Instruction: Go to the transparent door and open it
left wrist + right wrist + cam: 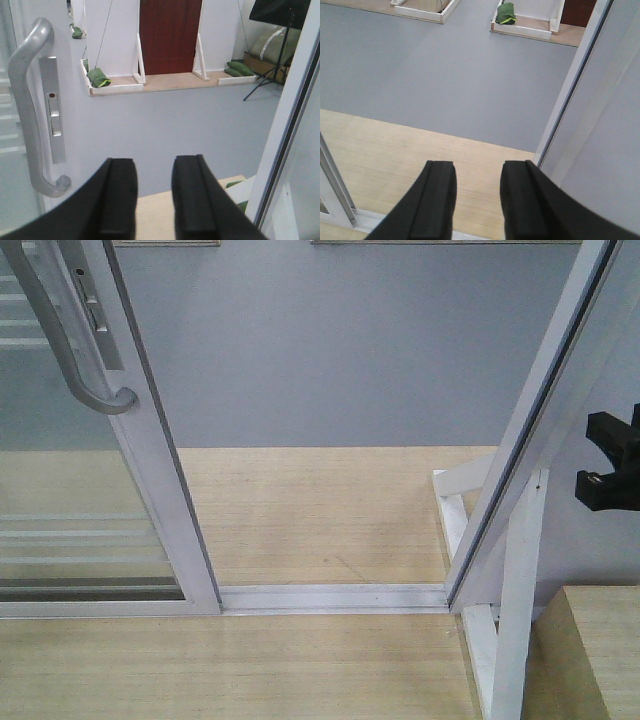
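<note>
Transparent door (27, 165) handle (30, 105) left of parted, empty left gripper (154, 195).

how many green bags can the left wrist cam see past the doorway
3 clear spots: one green bag on the left platform, a pile on the right platform, one far left. More may be hidden.
</note>
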Robot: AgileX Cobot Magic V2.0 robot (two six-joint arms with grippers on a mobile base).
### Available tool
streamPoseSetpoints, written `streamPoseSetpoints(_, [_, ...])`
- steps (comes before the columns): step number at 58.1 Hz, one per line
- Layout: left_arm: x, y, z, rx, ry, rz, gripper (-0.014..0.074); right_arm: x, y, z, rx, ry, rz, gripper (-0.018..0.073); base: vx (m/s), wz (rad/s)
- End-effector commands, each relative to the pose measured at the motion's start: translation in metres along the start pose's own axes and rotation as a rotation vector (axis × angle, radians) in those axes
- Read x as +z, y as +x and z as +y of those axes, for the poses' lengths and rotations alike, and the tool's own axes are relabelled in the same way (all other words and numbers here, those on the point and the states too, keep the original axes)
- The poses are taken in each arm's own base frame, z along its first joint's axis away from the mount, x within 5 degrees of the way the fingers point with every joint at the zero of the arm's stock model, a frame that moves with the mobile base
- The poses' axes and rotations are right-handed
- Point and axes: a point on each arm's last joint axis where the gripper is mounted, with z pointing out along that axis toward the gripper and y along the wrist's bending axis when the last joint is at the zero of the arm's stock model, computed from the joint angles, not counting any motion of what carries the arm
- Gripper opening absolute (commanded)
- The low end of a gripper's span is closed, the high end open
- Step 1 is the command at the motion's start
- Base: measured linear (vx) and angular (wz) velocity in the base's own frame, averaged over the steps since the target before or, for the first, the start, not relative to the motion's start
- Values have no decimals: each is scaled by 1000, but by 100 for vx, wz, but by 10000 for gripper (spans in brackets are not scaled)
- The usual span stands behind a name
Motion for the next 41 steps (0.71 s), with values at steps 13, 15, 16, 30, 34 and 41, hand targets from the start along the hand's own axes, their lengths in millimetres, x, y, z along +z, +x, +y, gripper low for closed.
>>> streamPoseSetpoints(13, [-25, -1, 10, 165, -193, -76, -8, -4, -16, -2, -12, 12, -105, 307, 0, 0])
streamPoseSetpoints(15, [-28, -1, 11, 119, -211, -84, -7, -4, -16, -2, -12, 12, -105, 307, 0, 0])
streamPoseSetpoints(16, [-29, 0, 12, 87, -221, -89, -7, -4, -16, -2, -12, 12, -105, 307, 0, 0])
streamPoseSetpoints(30, [-33, 41, 21, -42, -279, -191, -7, -4, -16, -2, -12, 12, -105, 307, 0, 0])
streamPoseSetpoints(34, [-34, 59, 23, 5, -290, -224, -7, -4, -16, -2, -12, 12, -105, 307, 0, 0])
streamPoseSetpoints(41, [-37, 92, 26, 107, -310, -271, -6, -4, -16, -2, -12, 12, -105, 307, 0, 0])
